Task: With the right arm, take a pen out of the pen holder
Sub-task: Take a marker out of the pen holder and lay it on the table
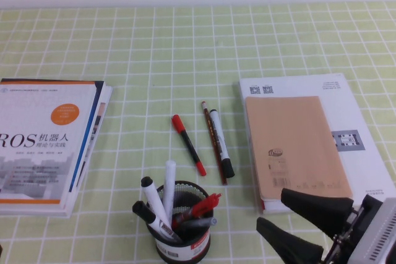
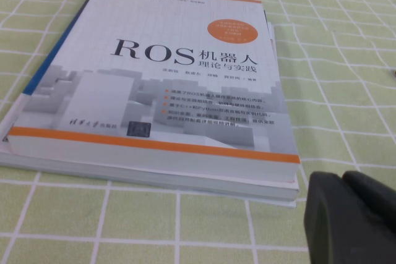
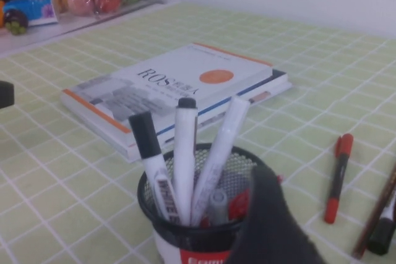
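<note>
Surface (image 1: 185,35) in green check carries the ROS book (image 1: 43,146) at left, and at right a tan notebook (image 1: 297,146) atop a white booklet (image 1: 371,171). Right gripper (image 1: 272,209) hovers just right of the pen holder (image 1: 184,242), jaws spread wide and empty. Left gripper (image 2: 349,214) sits beside the book (grip: cannot tell). Markers (image 1: 169,183) stand in the holder; a red pen (image 1: 189,145), brown pen (image 1: 208,123) and white marker (image 1: 220,143) lie beyond it.

Light: bright, even, diffuse
Shadows: faint and soft beside the black mesh pen holder (image 1: 184,224)
Focus: right wrist view hazy, foreground blurred
</note>
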{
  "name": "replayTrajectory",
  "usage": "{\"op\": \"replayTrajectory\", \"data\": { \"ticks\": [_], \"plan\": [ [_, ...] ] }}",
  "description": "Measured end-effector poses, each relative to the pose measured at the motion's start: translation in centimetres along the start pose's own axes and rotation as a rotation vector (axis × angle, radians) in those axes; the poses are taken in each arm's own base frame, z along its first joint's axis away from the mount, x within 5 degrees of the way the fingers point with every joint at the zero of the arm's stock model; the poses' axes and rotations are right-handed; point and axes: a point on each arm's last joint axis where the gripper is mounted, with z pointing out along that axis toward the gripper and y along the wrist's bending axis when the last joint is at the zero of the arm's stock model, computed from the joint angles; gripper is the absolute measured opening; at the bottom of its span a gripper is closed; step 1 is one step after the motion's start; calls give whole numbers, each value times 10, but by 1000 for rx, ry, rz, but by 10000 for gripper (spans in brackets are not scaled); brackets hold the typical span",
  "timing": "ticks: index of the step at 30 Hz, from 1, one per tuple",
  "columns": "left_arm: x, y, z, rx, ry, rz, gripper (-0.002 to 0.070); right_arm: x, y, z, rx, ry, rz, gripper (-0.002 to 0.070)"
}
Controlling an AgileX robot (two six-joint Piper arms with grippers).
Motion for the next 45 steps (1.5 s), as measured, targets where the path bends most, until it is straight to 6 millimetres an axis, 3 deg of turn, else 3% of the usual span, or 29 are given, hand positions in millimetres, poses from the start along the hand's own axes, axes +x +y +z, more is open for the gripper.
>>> {"op": "replayTrajectory", "data": {
  "ticks": [18,29,45],
  "plan": [
    [0,0,0,0,0,0,-8,56,9,29,-101,118,-5,363],
    [0,0,0,0,0,0,-8,47,13,44,-111,66,0,363],
    [0,0,0,0,0,0,-8,49,17,63,-113,64,-1,363]
  ]
}}
